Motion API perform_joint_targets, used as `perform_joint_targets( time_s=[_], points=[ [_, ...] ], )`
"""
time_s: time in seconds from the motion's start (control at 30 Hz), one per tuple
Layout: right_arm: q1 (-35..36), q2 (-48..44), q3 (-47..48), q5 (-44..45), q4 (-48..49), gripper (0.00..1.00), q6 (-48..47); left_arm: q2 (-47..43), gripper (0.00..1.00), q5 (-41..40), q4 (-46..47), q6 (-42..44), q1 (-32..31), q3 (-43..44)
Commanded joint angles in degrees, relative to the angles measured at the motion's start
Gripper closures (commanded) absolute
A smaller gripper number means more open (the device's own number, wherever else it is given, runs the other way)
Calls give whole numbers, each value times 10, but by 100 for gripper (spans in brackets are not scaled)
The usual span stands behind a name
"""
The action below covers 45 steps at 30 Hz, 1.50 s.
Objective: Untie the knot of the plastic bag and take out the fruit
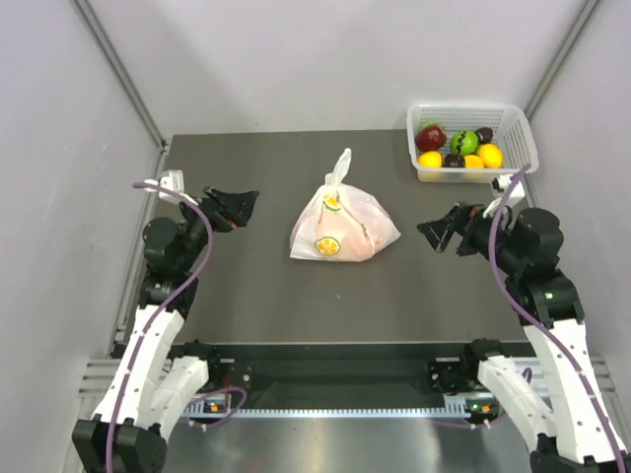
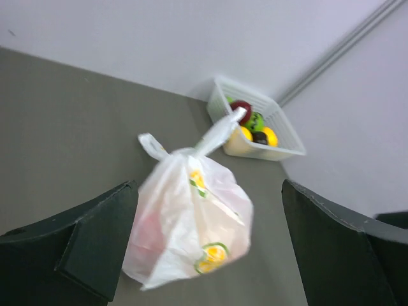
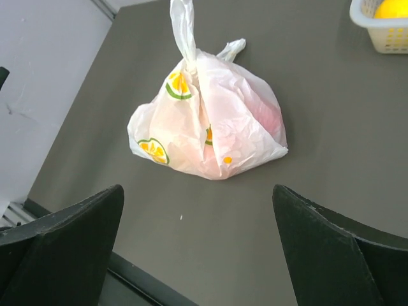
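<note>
The plastic bag (image 1: 343, 229) lies tied shut in the middle of the table, its knotted handles sticking up toward the back. It also shows in the left wrist view (image 2: 191, 217) and the right wrist view (image 3: 207, 124). The fruit inside shows only as faint pink and red shapes through the plastic. My left gripper (image 1: 237, 207) is open and empty, well to the left of the bag. My right gripper (image 1: 442, 235) is open and empty, to the right of the bag. Neither touches it.
A white basket (image 1: 471, 141) at the back right holds a dark red apple, a green fruit, dark fruits and several yellow-orange ones; it shows in the left wrist view (image 2: 255, 127) too. Grey walls enclose the table on three sides.
</note>
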Motion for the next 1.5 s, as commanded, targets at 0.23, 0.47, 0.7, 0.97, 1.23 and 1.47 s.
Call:
perform_joint_targets(
  time_s=[0.23, 0.47, 0.7, 0.97, 1.23, 1.47],
  points=[
    [24, 113, 28, -36, 63, 0, -45, 13, 1, 159, 4, -100, -1, 11],
    [145, 252, 106, 169, 43, 0, -108, 46, 1, 199, -41, -61, -10, 36],
    [167, 350, 129, 198, 113, 0, -128, 57, 1, 167, -106, -13, -47, 67],
    [196, 459, 183, 197, 161, 0, -147, 107, 1, 53, -186, 39, -124, 101],
    [220, 619, 308, 235, 159, 0, -141, 175, 1, -60, -207, 75, -146, 145],
    [228, 705, 402, 267, 107, 21, -142, 279, 1, -77, -216, 125, -149, 231]
  ],
)
